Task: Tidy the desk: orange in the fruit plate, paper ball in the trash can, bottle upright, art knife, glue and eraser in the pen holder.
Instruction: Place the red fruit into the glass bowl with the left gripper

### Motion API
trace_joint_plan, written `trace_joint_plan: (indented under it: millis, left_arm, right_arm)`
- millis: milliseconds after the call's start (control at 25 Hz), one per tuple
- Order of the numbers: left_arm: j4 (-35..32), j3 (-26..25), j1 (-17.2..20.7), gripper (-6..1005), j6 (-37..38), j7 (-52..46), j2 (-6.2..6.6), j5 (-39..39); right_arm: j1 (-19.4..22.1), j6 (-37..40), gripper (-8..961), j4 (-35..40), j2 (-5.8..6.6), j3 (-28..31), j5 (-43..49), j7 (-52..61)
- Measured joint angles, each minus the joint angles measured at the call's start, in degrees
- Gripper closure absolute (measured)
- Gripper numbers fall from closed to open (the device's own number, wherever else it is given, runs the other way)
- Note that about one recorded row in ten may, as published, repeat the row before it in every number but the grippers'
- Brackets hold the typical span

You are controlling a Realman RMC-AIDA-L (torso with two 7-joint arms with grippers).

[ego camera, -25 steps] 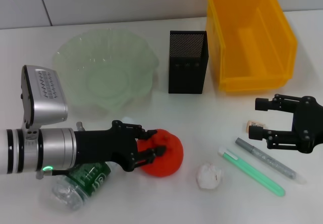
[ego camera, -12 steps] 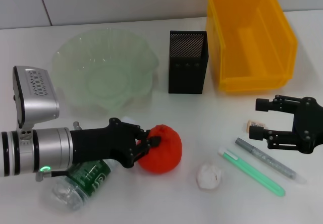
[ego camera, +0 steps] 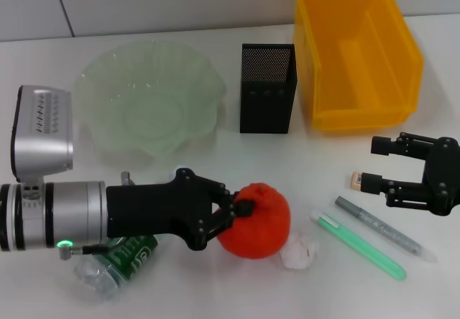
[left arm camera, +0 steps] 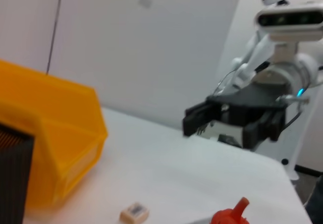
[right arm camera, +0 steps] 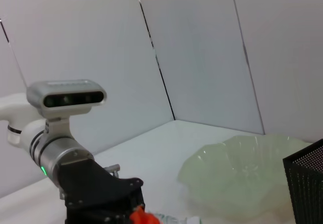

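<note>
My left gripper (ego camera: 238,208) is shut on the red-orange orange (ego camera: 259,223), which hangs low over the table and overlaps the white paper ball (ego camera: 300,254). The bottle (ego camera: 113,263) lies on its side under the left wrist. The pale-green fruit plate (ego camera: 147,103) sits at the back left. The black mesh pen holder (ego camera: 267,89) stands mid-back, with the yellow trash can (ego camera: 356,49) beside it. My right gripper (ego camera: 369,164) is open high above the table. The green glue (ego camera: 359,246) and the grey art knife (ego camera: 384,227) lie side by side near the right gripper.
The left wrist view shows the trash can (left arm camera: 50,133), the eraser (left arm camera: 133,213), the orange's knob (left arm camera: 233,215) and the right gripper (left arm camera: 232,118) farther off. The right wrist view shows the fruit plate (right arm camera: 242,178), the pen holder's corner (right arm camera: 308,183) and the left arm.
The left gripper has carried the orange to the right and a little upward, so that it now overlaps the paper ball. The right gripper has barely shifted.
</note>
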State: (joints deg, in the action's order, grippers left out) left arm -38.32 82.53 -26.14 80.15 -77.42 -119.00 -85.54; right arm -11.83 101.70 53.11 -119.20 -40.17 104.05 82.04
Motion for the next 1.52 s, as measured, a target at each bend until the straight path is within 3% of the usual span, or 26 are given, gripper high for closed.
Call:
trace_joint_plan:
  millis: [320, 680, 840, 880, 1280, 1520]
  left_arm:
    - [-4.34, -0.78, 0.6, 948, 1.02, 0.12, 0.26, 7.02]
    - [-5.56, -7.91, 0.07, 947, -1.65, 0.91, 0.26, 8.23]
    - [-6.0, -8.8, -0.4, 947, -8.85, 1.01, 0.22, 8.36]
    - [-6.15, -8.23, -1.0, 947, -15.12, 2.26, 0.16, 8.36]
    - [-5.49, -8.17, -2.02, 946, -28.15, 4.77, 0.08, 8.41]
    - [-3.6, -8.55, -2.39, 945, -31.45, 6.38, 0.09, 8.42]
  right_arm:
    - [-0.03, -0.45, 184, -1.12, 0.09, 0.42, 0.16, -1.01]
    - [0.15, -0.45, 184, -2.67, 0.11, 0.45, 0.25, -1.61]
    - [0.18, -0.46, 184, -3.63, 0.11, 0.64, 0.19, -1.64]
    - [0.02, -0.47, 184, -3.95, 0.11, 0.69, 0.17, -1.68]
    - [-0.18, -0.47, 183, -4.85, 0.02, 0.76, 0.04, -1.71]
    - [-0.75, -0.48, 183, -6.54, 0.03, 1.41, -0.08, -1.71]
